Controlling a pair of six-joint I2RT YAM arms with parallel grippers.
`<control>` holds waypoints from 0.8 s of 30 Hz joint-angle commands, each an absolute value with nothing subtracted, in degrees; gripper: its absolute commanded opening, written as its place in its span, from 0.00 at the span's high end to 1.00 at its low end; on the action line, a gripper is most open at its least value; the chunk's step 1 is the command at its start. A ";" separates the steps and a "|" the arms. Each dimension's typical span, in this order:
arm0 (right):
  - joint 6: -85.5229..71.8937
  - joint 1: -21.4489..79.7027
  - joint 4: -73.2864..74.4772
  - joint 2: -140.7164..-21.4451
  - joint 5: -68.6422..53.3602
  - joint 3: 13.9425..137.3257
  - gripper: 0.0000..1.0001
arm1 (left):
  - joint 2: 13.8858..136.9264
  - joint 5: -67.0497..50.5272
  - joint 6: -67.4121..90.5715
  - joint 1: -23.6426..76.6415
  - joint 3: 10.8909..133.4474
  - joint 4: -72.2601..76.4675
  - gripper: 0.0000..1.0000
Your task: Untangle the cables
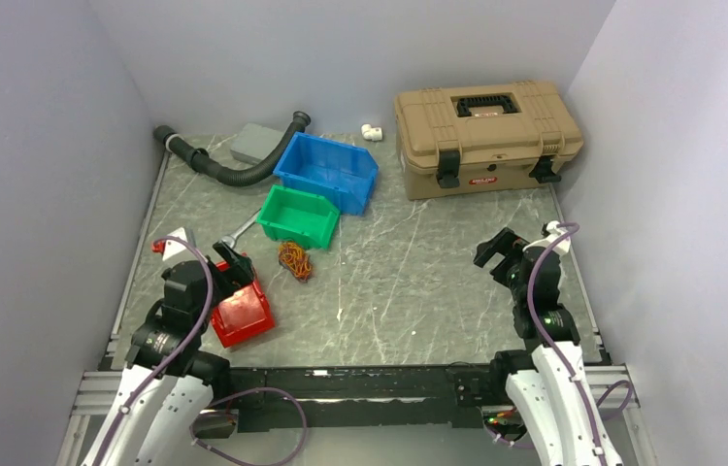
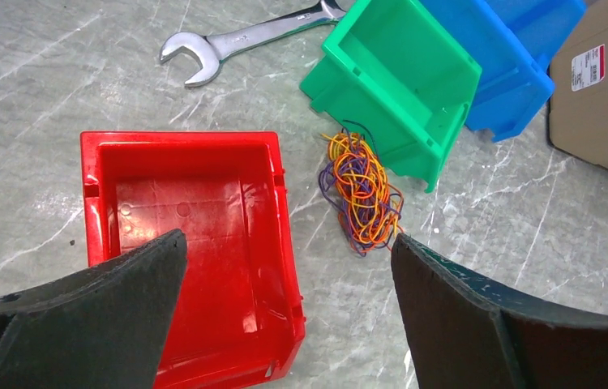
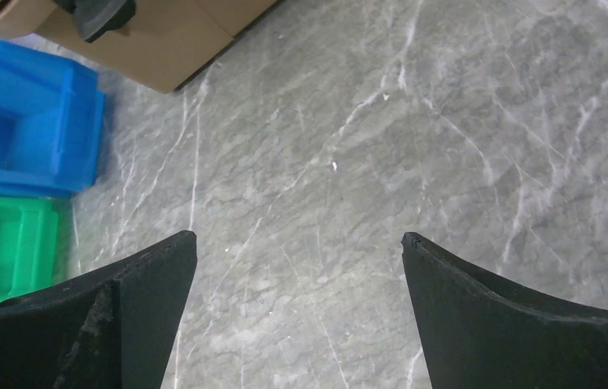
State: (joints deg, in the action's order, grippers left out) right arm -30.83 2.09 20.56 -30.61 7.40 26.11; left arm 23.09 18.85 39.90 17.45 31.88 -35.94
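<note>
Orange, yellow and purple strands, all knotted into one small clump: those are the cables (image 2: pixel 361 190), lying on the grey marbled table (image 2: pixel 528 259), top end tucked against the front lip of the green bin (image 2: pixel 414 121), with the red bin (image 2: pixel 98 150) just beside them on the other side. Not one strand looks pulled free, so I'd call this the very start of the job.

Left gripper (image 2: pixel 286 241) hovers above, fingers spread wide and holding nothing. It straddles the red bin's near wall, one finger close over the clump's lower tip. Right gripper (image 3: pixel 299 239) is well apart over bare table, equally spread and empty.

Now the dangers! Drop straight down from here and one finger likely lands in the red bin or on its wall, shoving it into the wires. Grab the clump in the middle and the whole knot probably lifts as one lump, tightening rather than loosening. These strands are hair-thin, so a single one could slip from the pads. Whether any loop is caught under the green lip, I cannot tell; if so, a pull would drag that light bin along. And with one arm alone, nothing anchors the bundle
</note>
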 commanded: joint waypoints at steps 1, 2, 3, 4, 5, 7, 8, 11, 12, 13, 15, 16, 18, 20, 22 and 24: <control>-32.99 2.08 21.21 -32.06 10.30 27.78 0.00 | 22.61 18.33 36.59 17.58 35.02 -37.32 0.01; -31.95 2.03 21.34 -33.09 9.26 28.06 0.00 | 22.83 18.10 35.98 17.58 35.33 -37.54 0.01; -30.66 2.02 21.32 -33.93 8.06 28.33 0.00 | 23.10 17.70 35.20 17.58 35.86 -37.79 0.01; -29.27 2.04 21.84 -34.67 7.58 29.05 0.00 | 23.49 17.07 34.66 17.58 36.19 -38.03 0.01; -28.21 2.04 21.81 -35.25 6.32 29.65 0.00 | 23.93 16.39 34.37 17.58 36.47 -38.22 0.01; -25.24 2.27 19.99 -36.10 2.20 30.09 0.00 | 24.98 15.22 33.97 17.53 37.02 -38.79 0.01; -24.42 2.57 18.69 -36.64 -0.98 30.24 0.01 | 25.55 15.00 33.84 17.57 37.31 -39.10 0.01; -23.13 6.31 14.99 -40.10 -5.48 31.35 0.06 | 26.80 15.19 33.25 17.58 38.03 -39.85 0.01; -23.30 10.31 14.00 -41.93 -4.80 31.92 0.06 | 27.12 15.42 33.12 17.58 38.24 -40.03 0.01; -23.37 13.92 12.60 -44.07 -3.28 32.72 0.06 | 27.42 15.54 33.01 17.58 38.50 -40.14 0.01; -23.93 22.62 9.86 -48.80 -0.22 34.17 0.06 | 28.00 15.02 32.66 17.58 38.96 -40.02 0.01; -24.44 26.31 7.68 -51.31 1.07 34.59 0.06 | 28.36 14.56 32.37 17.58 39.15 -39.92 0.01; -25.76 33.49 2.63 -57.53 2.29 35.62 0.06 | 29.05 13.81 32.18 17.58 39.66 -40.13 0.01; -26.03 40.21 -2.00 -64.09 4.79 38.02 0.06 | 29.80 13.30 31.80 17.58 39.81 -40.41 0.01; -25.20 46.00 -4.39 -71.56 7.34 42.22 0.06 | 30.50 13.07 31.53 17.58 39.98 -40.87 0.01; -24.68 49.83 -6.13 -79.44 8.58 47.13 0.09 | 31.21 12.83 31.39 17.58 40.28 -41.09 0.01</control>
State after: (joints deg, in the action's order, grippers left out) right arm -25.28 43.38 3.68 -69.30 3.75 38.61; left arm 29.93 14.33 33.01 17.45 37.78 -40.34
